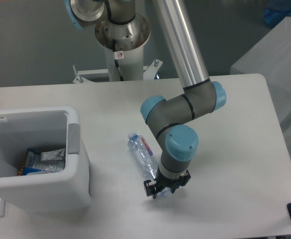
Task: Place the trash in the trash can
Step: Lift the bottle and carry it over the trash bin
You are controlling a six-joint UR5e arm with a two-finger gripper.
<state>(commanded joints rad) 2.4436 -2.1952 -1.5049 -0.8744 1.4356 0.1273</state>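
— Plastic first, then: where is the bottle (141,154)?

— Lying on the counter (235,129), cap end pointing up and away from me, its red-pink label showing; its lower end runs under my tool (161,188), which is down at that end, right at the counter surface.

— Have you got hold of it?

— I cannot tell; my fingers stand part open astride its lower end, but whether they grip the bottle yet is not clear; I would judge the grasp as the step in hand, not as done.

— And the trash can (78,149)?

— Off to the side, well apart from the bottle, lid swung open; a crumpled wrapper (45,160) already lies inside on the bottom, so I take that part as finished.

— What is left?

— The bottle: grip it securely, lift it, carry it across to the opening, and let go over the can.
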